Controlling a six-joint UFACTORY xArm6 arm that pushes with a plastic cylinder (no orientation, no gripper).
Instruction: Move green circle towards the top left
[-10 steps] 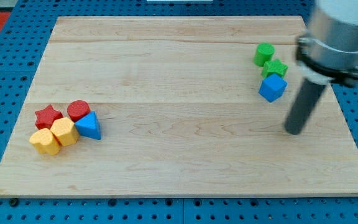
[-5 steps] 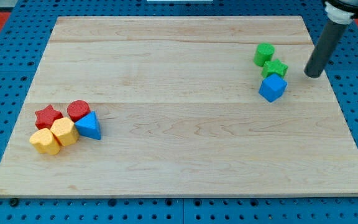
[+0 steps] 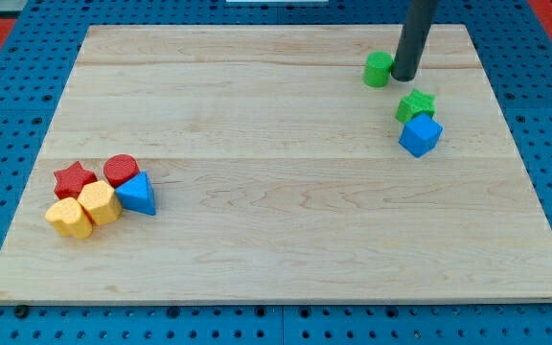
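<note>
The green circle (image 3: pixel 379 69) lies near the view's top right on the wooden board (image 3: pixel 276 240). My tip (image 3: pixel 404 76) stands right against the circle's right side. The dark rod rises from it out of the view's top. A green star (image 3: pixel 416 104) lies below and to the right of the tip, apart from the circle. A blue cube (image 3: pixel 420 135) touches the green star from below.
At the view's left, a cluster holds a red star (image 3: pixel 74 179), a red circle (image 3: pixel 121 170), a blue triangle (image 3: pixel 138 194), a yellow hexagon (image 3: pixel 98 202) and a second yellow block (image 3: pixel 68 218). Blue pegboard (image 3: pixel 8 144) surrounds the board.
My tip swept from the right side up and left, reaching the green circle. The circle has slid left and a little up, away from the green star. The star has shifted slightly left; other blocks have not moved.
</note>
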